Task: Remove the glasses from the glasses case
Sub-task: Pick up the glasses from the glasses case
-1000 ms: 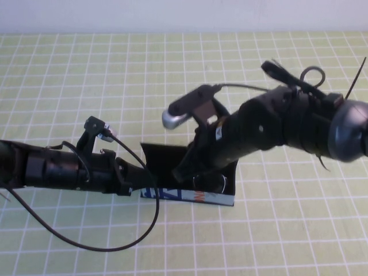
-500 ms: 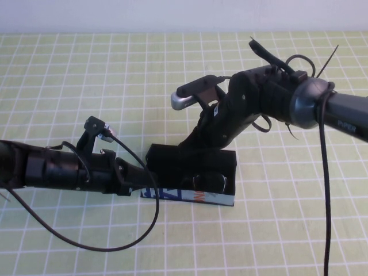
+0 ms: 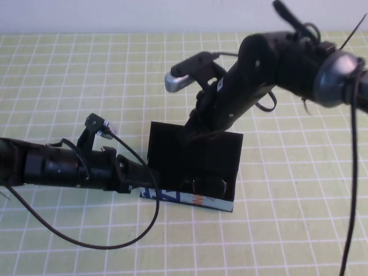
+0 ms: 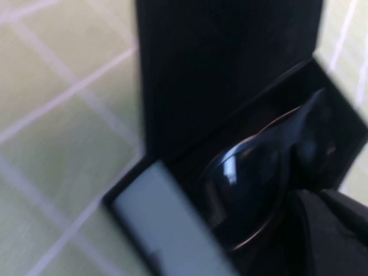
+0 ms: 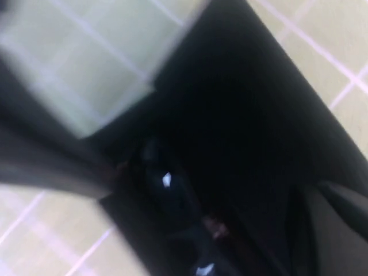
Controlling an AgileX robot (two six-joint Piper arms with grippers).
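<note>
The glasses case (image 3: 190, 199) lies in the middle of the table, its light blue printed side facing me. Its black lid (image 3: 195, 154) stands raised. Inside lie the dark glasses (image 3: 210, 185), which also show in the left wrist view (image 4: 259, 172) and dimly in the right wrist view (image 5: 172, 190). My right gripper (image 3: 192, 133) is shut, its tip at the lid's upper far edge; whether it pinches the lid is hidden. My left gripper (image 3: 140, 179) rests against the case's left end.
The table is covered by a green cloth with a white grid (image 3: 69, 69). A loose black cable (image 3: 86, 244) from the left arm loops over the cloth in front of the case. A pale wall runs along the far edge.
My right gripper has risen and drawn back, and the lid has tipped further back with it. The left arm and the case have stayed put.
</note>
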